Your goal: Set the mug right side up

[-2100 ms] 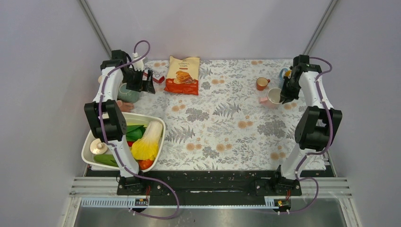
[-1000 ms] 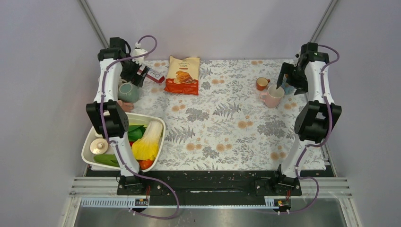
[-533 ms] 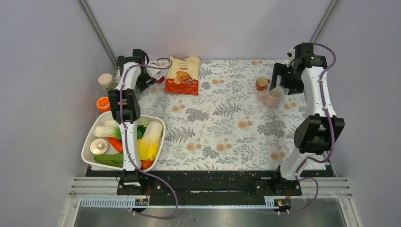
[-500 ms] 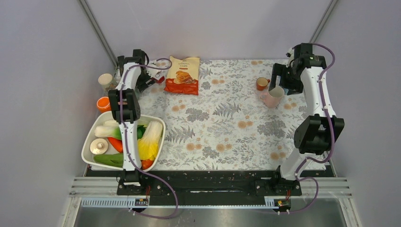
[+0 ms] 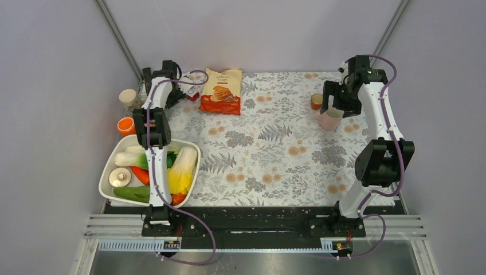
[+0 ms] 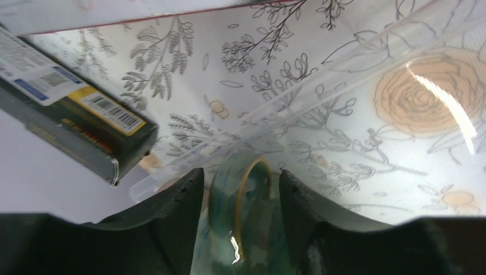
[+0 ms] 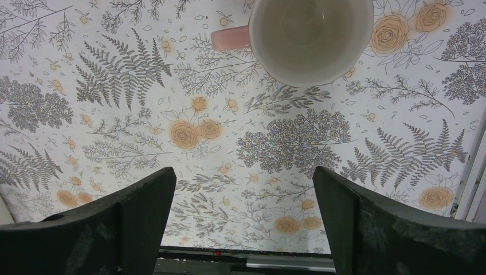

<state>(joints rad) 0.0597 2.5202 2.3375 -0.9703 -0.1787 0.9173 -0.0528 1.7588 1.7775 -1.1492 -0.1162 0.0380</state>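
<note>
Set upright and released – the pink mug [image 7: 312, 37] stands just beyond the spread right fingers [image 7: 137, 223], the task apparently done; left fingers [image 6: 172, 223] are narrowing around a green mug [image 6: 246, 229] – grip unclear.

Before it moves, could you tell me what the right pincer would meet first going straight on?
Probably the bare floral tablecloth: the right pincer points down at it, and the pink mug sits beyond that line, though depth is unclear.

Pink mug [image 5: 330, 120], cream inside, empty: upright, mouth up, far right, handle twd table centre. Green glazed mug [image 6: 220, 229], far left, handle showing in left wrist view; pose unclear.
</note>
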